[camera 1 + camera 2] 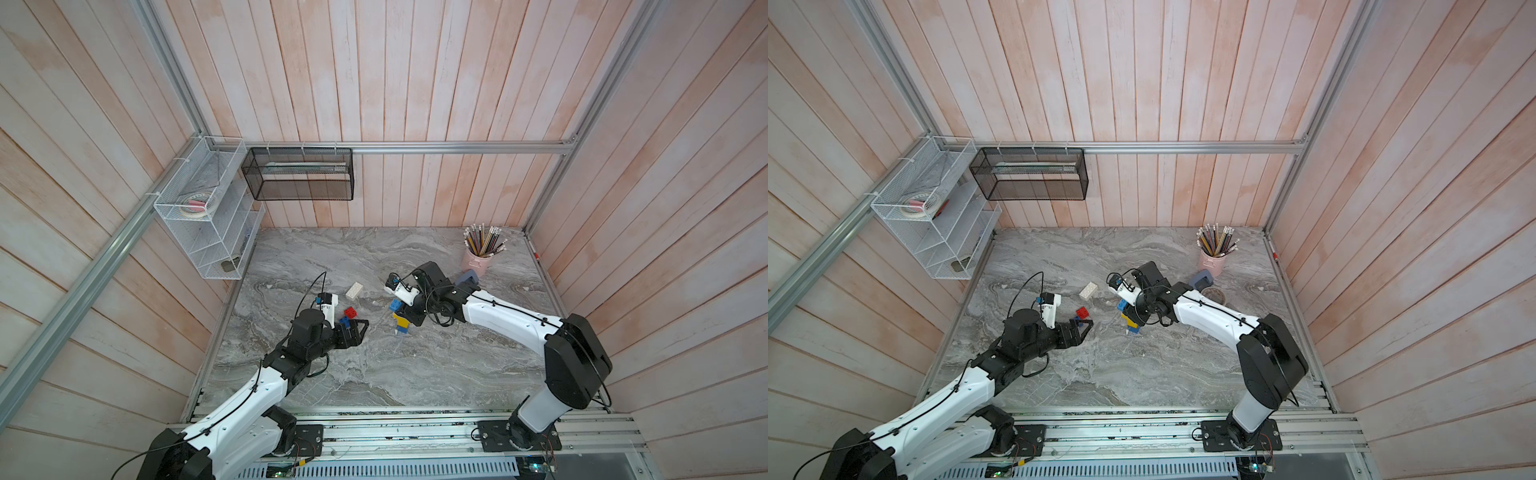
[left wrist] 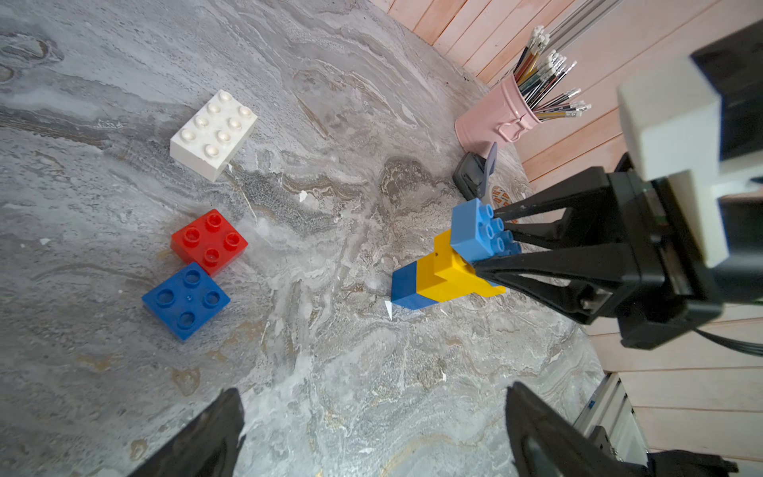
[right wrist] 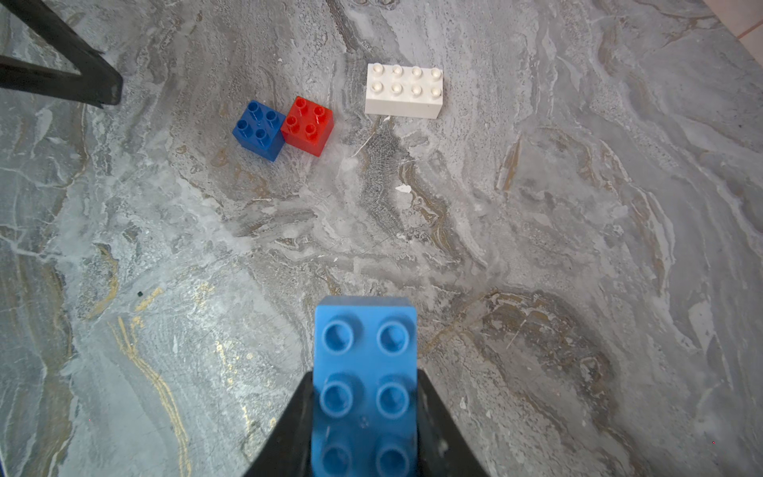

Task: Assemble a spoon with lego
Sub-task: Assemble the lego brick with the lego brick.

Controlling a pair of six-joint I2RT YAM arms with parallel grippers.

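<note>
My right gripper (image 3: 364,373) is shut on the light blue oblong brick (image 3: 364,363) that tops the spoon (image 2: 448,264). The spoon here is a joined stem of light blue, yellow and dark blue lego, tilted, with its dark blue end low by the table; it shows in both top views (image 1: 400,319) (image 1: 1130,321). To its left lie loose lego: a red square brick (image 2: 209,239) touching a blue square brick (image 2: 186,300), and a white oblong brick (image 2: 213,133) farther back. My left gripper (image 2: 373,396) stands open and empty just in front of the red and blue bricks (image 1: 347,316).
A pink cup of pencils (image 1: 478,259) stands at the back right, with a grey hole punch (image 1: 467,277) and a round disc (image 1: 1214,296) beside it, close behind my right arm. A white wire rack (image 1: 208,208) and a black mesh basket (image 1: 299,174) hang on the walls.
</note>
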